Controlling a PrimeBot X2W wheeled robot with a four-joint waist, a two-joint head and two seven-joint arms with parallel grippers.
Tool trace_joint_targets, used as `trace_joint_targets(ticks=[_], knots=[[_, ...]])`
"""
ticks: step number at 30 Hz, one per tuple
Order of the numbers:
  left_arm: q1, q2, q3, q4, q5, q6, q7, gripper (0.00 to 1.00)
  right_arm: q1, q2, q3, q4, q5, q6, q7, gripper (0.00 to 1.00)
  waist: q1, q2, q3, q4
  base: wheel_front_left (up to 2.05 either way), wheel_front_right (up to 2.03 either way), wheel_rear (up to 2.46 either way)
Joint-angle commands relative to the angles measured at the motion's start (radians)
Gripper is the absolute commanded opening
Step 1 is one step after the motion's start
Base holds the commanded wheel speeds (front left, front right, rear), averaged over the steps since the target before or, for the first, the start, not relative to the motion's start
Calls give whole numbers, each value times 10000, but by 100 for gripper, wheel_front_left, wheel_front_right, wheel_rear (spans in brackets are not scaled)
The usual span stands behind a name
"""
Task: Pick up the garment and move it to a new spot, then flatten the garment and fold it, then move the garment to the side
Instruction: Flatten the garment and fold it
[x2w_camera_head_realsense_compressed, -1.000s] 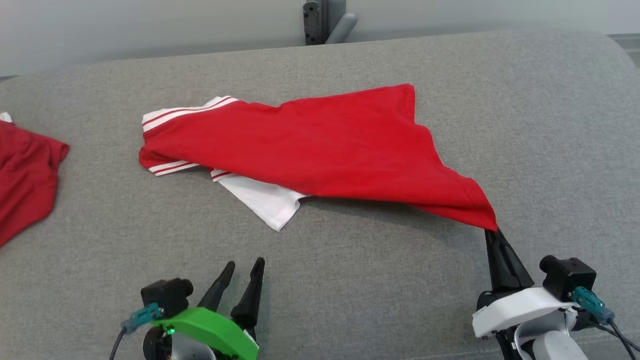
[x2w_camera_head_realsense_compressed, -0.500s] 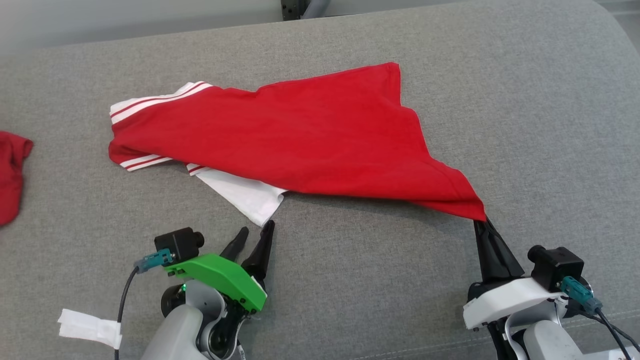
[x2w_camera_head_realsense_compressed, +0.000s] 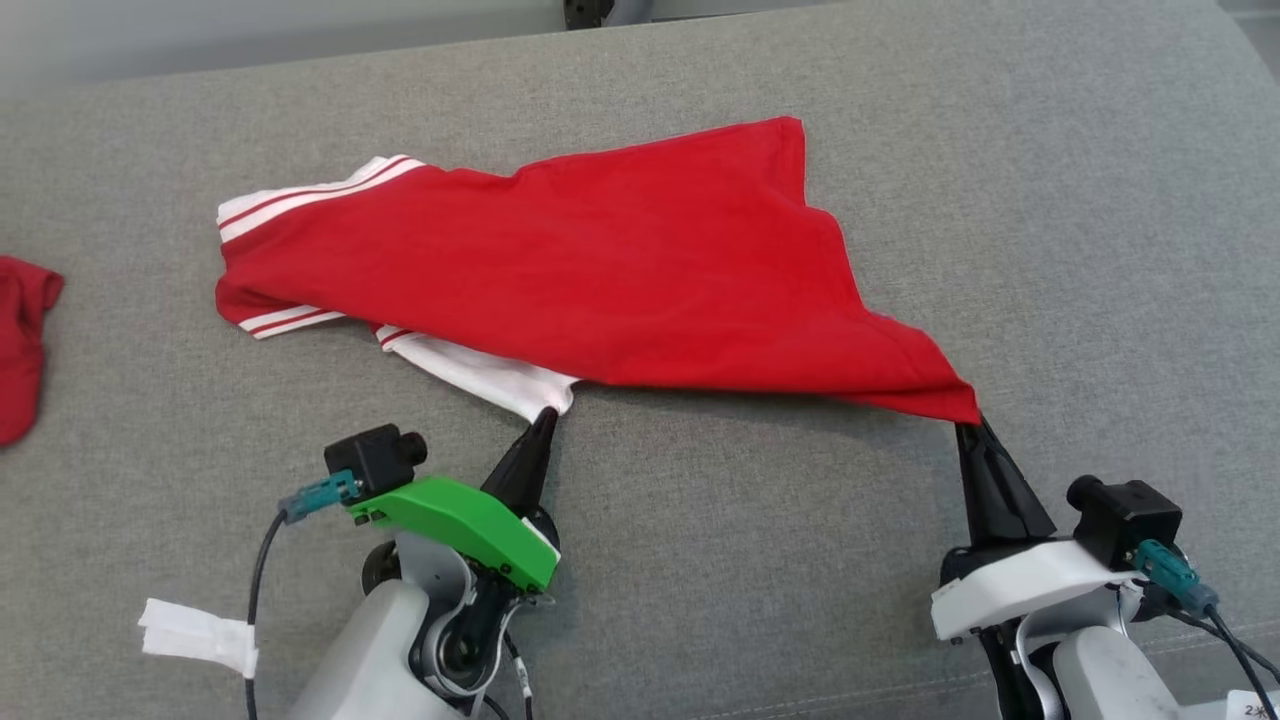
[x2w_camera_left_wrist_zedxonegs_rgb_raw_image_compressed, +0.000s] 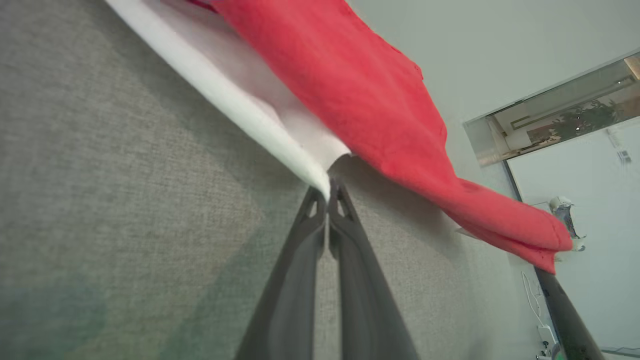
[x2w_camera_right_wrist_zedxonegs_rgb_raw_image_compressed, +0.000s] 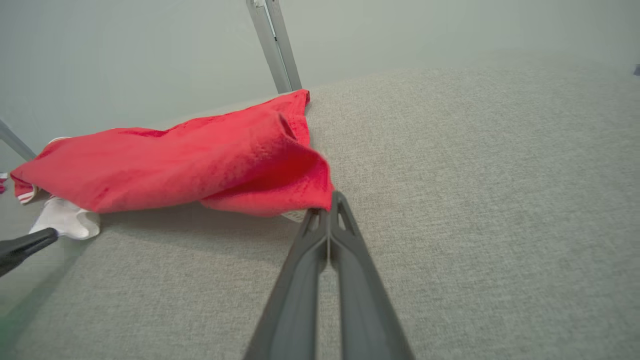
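Head view is showing the red garment (x2w_camera_head_realsense_compressed: 600, 270) lying spread across the middle of the gray fabric surface (x2w_camera_head_realsense_compressed: 1080, 220), with white striped trim at its left end and a white corner (x2w_camera_head_realsense_compressed: 520, 390) sticking out from under its near edge. The left gripper (x2w_camera_head_realsense_compressed: 546, 412) is reaching in from the lower left. Its two dark fingers are pressed together and are pinching the tip of that white corner. The right gripper (x2w_camera_head_realsense_compressed: 966, 425) is reaching in from the lower right, its fingers likewise closed tight. They are gripping the red corner at the garment's right end, which is hanging a little above the surface and casting a shadow beneath.

Left wrist view is showing the left fingers meeting with no gap on the white edge, with the red cloth stretching away toward the other arm's dark finger. Right wrist view is showing the right fingers meeting on a fold of red fabric, with the garment trailing off to the left.

A second red cloth (x2w_camera_head_realsense_compressed: 22, 340) is lying at the far left edge of the head view, well apart from the garment.
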Motion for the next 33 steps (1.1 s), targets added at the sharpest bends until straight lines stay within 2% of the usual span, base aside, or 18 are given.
trace_joint_targets(ticks=[1,6,10,13,16,21,26,33], knots=[[242,234,90,-478,-436,-56,-130,0,-100,-17,-81,-103,203,-14,3,0,0,0,-210,103,0,0,0],[659,1045,835,-2444,-1782,-52,-301,0,-245,-54,-51,-246,390,-14,2,0,0,0,-771,262,0,0,0],[546,1853,1822,-3881,-2541,-23,-128,0,-566,-407,9,-412,947,-14,2,0,0,0,-1231,335,0,0,0],[208,2303,2437,-4741,-3297,275,422,0,-927,-631,251,-210,2306,-11,163,0,0,0,-1572,349,0,0,0],[-243,2941,3002,-5302,-3594,663,844,0,-1653,-1423,837,-447,3494,-11,1019,0,0,0,-1847,245,0,0,0],[-1106,3373,3635,-5798,-4259,1220,1379,0,-2674,-2574,1241,-1152,4872,-11,2158,0,0,0,-2248,82,0,0,0],[-2119,3630,3934,-6146,-4688,1583,1843,0,-3661,-3327,882,-1693,5968,-11,2995,0,0,0,-2568,-41,0,0,0],[-3728,3734,3820,-6677,-4812,2037,2359,0,-4900,-4029,146,-2234,6420,-11,3737,0,0,0,-2813,-93,0,0,0]])
